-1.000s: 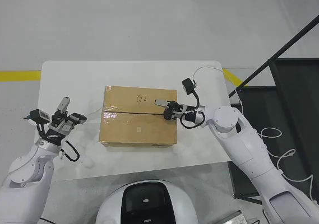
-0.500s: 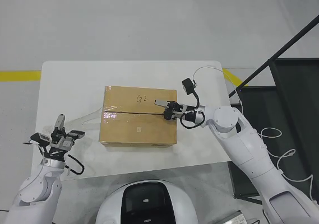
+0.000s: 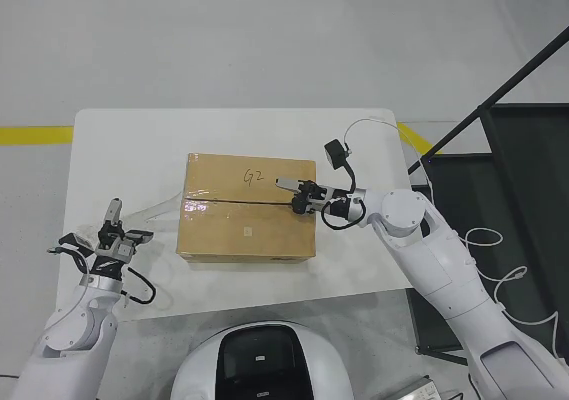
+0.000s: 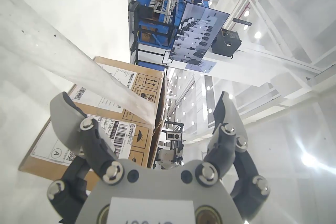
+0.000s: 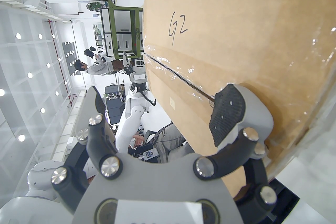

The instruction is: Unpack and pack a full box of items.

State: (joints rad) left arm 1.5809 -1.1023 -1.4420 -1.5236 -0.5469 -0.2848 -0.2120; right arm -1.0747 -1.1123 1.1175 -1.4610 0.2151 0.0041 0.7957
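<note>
Brown cardboard box w/ a hand-marked lid [image 3: 249,225] sits closed at the ctr of the white table [image 3: 364,140]. Its taped centre seam [image 3: 244,200] runs lengthwise, end to end, on a line btwn the two arms. The right gripper [image 3: 292,195] is on top of the box at its right end, fingers apart and gripping nothing. One dark textured pad [image 5: 225,109] rests on the lid right at the seam's end, and the other finger is clear of the cardboard. The left gripper [image 3: 124,225] is off the box's left end, apart from it, fingers spread wide w/ nothing clamped. A clear strip of packing tape [image 4: 65,59], lifted off the box's left end, stretches out from the seam toward that gripper. It runs beside one finger, not btwn the two; can't tell if it touches. Step in hand looks like stripping the tape so the flaps can open, so the task is prob. very early, w/ nothing unpacked. Key relation: the seam's long axis points from one gripper to the other. The right arm is nearer the seam itself, and the left is nearer the loose tape end. A pull would likely go along that axis, away from the box, and the box may slide unless it's pinned down.
</note>
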